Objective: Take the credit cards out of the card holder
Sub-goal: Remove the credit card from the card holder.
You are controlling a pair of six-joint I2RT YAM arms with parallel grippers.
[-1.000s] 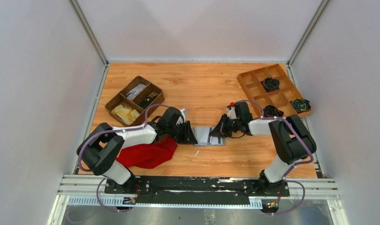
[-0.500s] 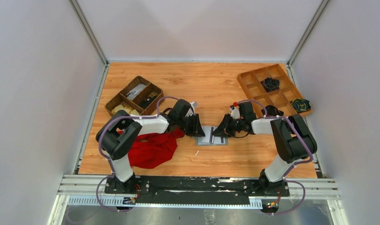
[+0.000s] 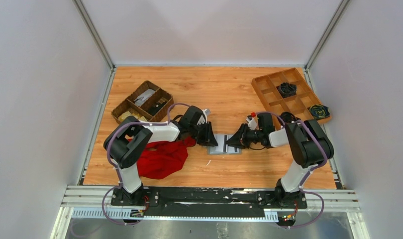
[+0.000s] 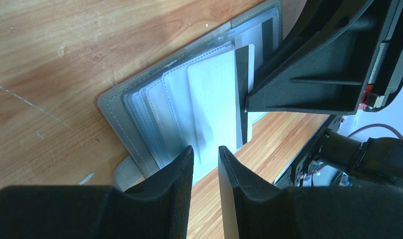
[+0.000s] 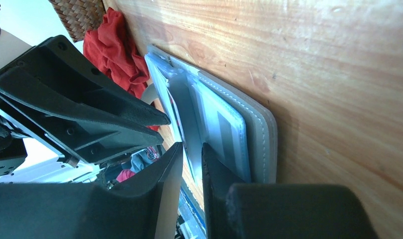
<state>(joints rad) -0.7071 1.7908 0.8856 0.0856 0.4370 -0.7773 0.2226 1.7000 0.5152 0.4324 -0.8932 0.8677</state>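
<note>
**Ana:** What had changed in that last second?

**Ben:** The right gripper (image 5: 191, 145) had been nearly pressed together. It had eased to a narrow gap at the right side of the flat grey stitched bifold card holder (image 3: 224, 145). The left gripper (image 4: 205, 148) had shifted slightly at the holder's left side, its pincer slightly spread as before.

**Ana:** And where did the holder lie?

**Ben:** It lay open on the light wooden worktop (image 3: 214, 89), midway between the left and right edges and nearer the near edge. Both pincers were at its sides.

**Ana:** Were any cards out?

**Ben:** None. The thin pale rectangular credit cards (image 4: 212, 99) sat in their clear sleeves, and neither pincer visibly pinched anything. The right one seemed to be loosening for a fresh bite, so the removal looked barely begun.
</note>
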